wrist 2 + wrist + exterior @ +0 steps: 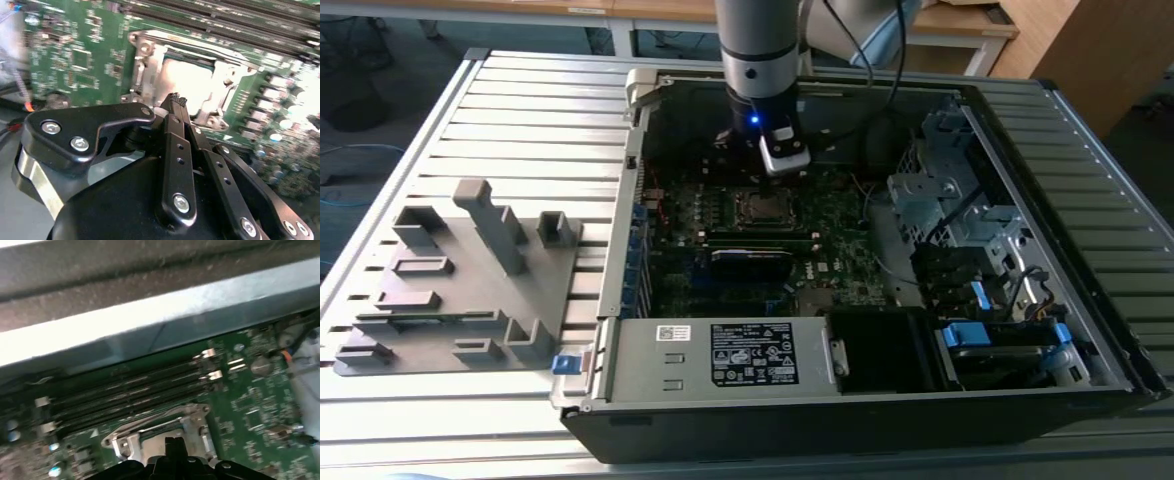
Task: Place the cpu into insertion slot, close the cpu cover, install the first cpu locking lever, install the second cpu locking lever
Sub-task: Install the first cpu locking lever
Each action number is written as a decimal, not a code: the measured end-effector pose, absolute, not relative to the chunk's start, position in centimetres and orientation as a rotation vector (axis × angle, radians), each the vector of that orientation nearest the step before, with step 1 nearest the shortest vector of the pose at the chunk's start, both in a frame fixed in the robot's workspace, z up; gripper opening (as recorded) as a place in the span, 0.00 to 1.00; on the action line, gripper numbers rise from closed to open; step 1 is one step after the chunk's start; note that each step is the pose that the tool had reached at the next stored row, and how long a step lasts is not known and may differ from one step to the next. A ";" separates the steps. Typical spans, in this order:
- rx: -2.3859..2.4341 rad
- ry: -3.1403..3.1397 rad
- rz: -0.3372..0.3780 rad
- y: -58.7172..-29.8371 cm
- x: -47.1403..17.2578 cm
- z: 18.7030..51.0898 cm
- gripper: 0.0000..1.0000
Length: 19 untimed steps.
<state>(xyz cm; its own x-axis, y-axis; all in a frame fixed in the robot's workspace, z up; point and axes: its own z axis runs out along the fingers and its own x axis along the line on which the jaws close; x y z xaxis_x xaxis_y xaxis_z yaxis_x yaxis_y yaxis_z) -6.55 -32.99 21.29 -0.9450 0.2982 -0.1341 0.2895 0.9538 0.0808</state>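
Note:
The insertion slot (765, 205) is a square socket with a silver rim on the green board inside an open computer case. My gripper (781, 172) hangs just above the slot's far edge. In the second wrist view the black fingers are pressed together, and the gripper (176, 100) points at the near rim of the socket with nothing between them. The cpu (187, 80) shows as a bright square inside the silver cpu cover (150, 60), which lies flat around it. In the first wrist view the gripper (175, 442) stands over the cover's frame (145, 432).
Long black memory slots (130, 390) run beside the socket, with the case wall (150, 315) beyond. A black module (750, 258) lies near the socket. A labelled power supply (747, 355) and drive cages (961, 220) crowd the case. A grey fixture plate (454, 280) is at the exterior view's left.

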 end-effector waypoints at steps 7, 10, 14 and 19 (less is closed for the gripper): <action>0.455 3.002 0.082 -33.0 -6.5 21.3 0.11; 0.455 3.001 0.082 -33.0 -6.5 21.5 0.11; 0.455 3.001 0.082 -33.0 -6.5 22.0 0.11; 0.430 3.006 0.083 -33.0 -6.3 22.0 0.11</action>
